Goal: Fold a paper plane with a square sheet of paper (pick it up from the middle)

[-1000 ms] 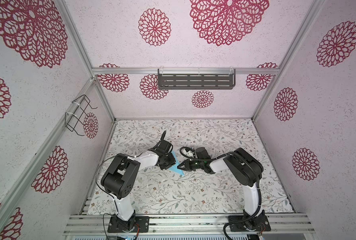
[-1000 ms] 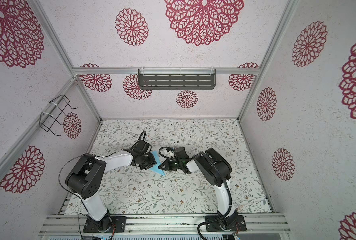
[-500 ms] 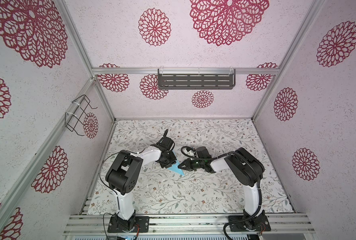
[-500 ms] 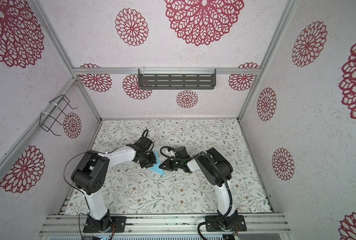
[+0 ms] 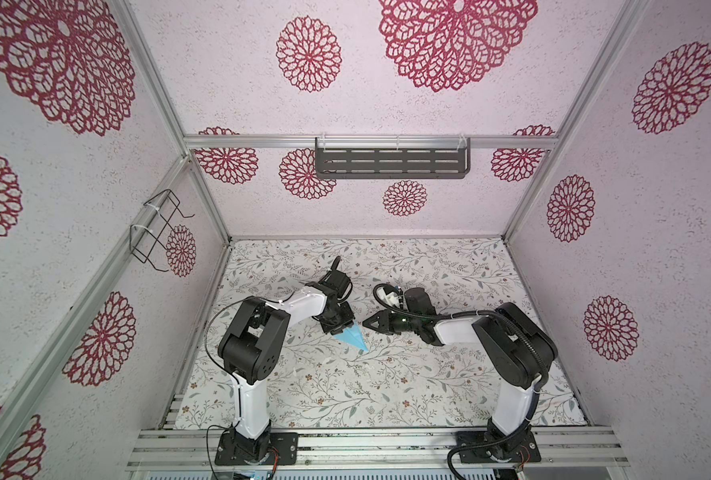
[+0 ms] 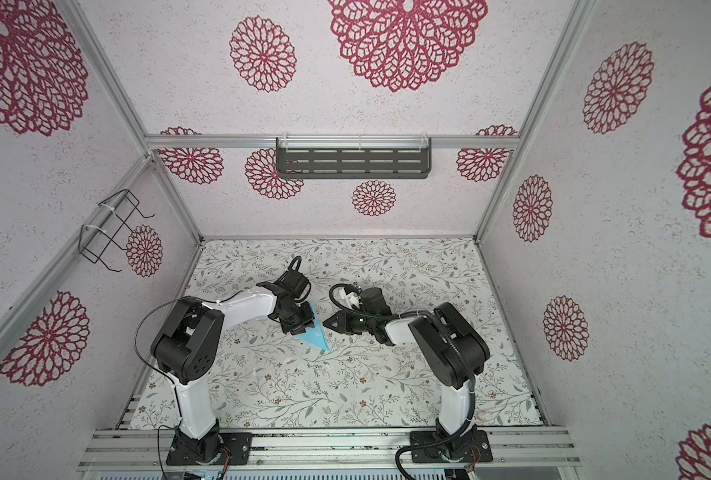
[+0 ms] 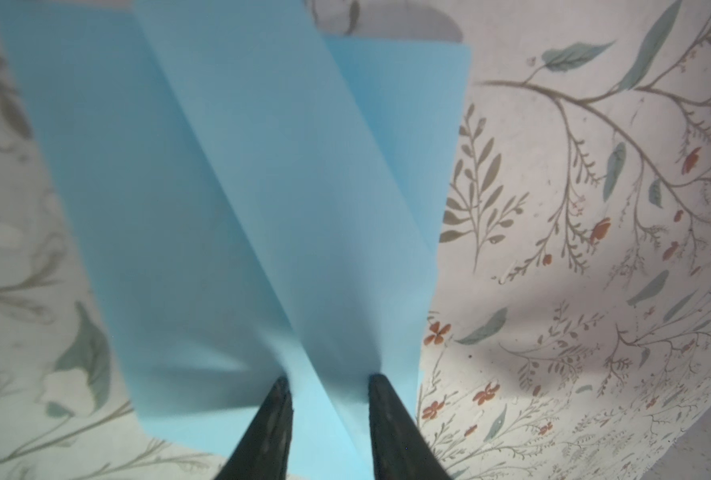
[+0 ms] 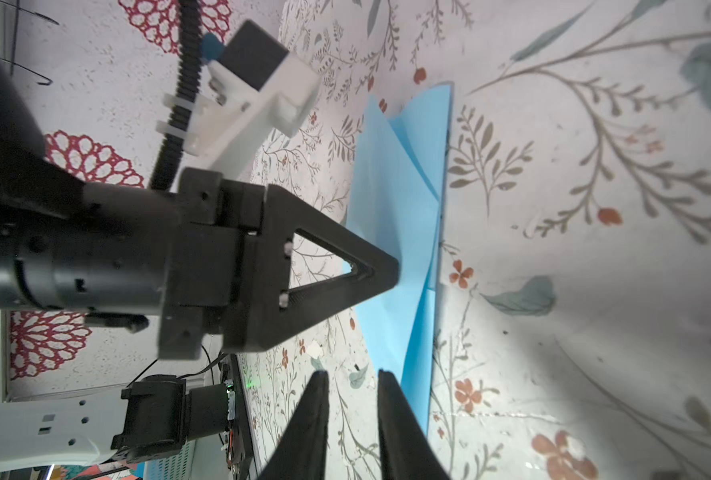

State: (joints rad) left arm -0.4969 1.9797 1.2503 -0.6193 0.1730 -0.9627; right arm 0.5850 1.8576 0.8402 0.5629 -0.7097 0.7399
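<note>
pressed down near its wide end under the left gripper [image 5: 340,329], fingers [image 7: 281,411] parted on the folded layers: the paper plane [image 5: 353,338]. runs lengthwise from that spot toward the front of the table [image 5: 428,374], nose leading. just beside its right flank, aimed across that long axis: the right gripper [image 8: 351,376], narrowly parted, empty. probably the nearer of the 2 for pinching that wing.

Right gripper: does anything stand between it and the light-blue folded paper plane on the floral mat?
Nothing visible does. The right gripper, jaws slightly apart and empty, is beside the light-blue folded paper plane; only the paper and bare floral mat show around its fingertips. The left gripper presses down on the paper farther along.
</note>
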